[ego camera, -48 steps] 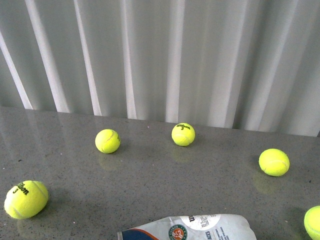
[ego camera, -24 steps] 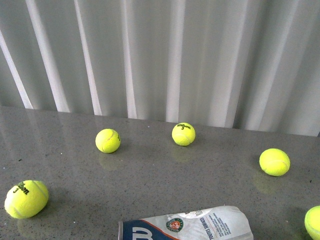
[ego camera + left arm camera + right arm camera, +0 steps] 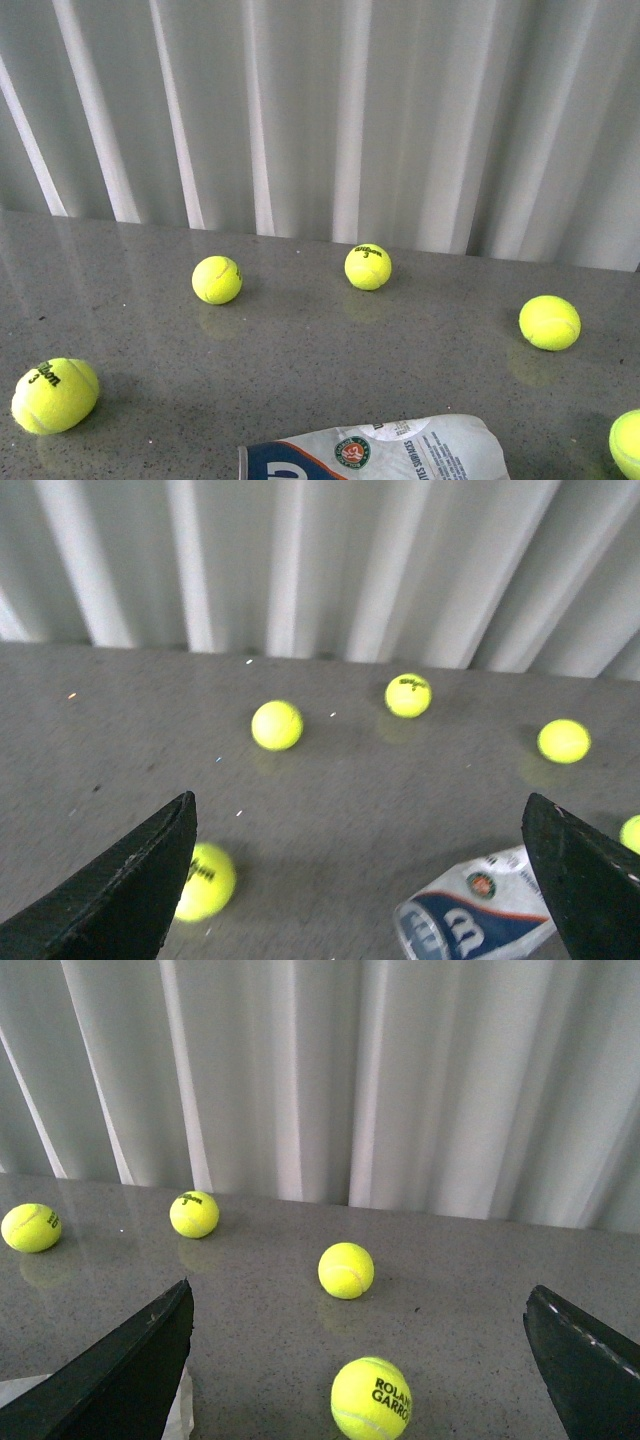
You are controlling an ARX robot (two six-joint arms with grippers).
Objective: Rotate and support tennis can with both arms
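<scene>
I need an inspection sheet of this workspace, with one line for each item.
Surface: grey speckled tabletop, glossy, no spills seen.
Job's things: tennis can lies on its side at the near edge, partly out of the front view, not gripped.
Clutter: five loose tennis balls, scattered and apart.
Grippers: left gripper open, empty; right gripper open, empty.
Cables: nothing seen.
Surroundings: white pleated curtain behind the table.

Tennis can [image 3: 375, 455] lying on side, white-blue label up, emblem visible.
</scene>
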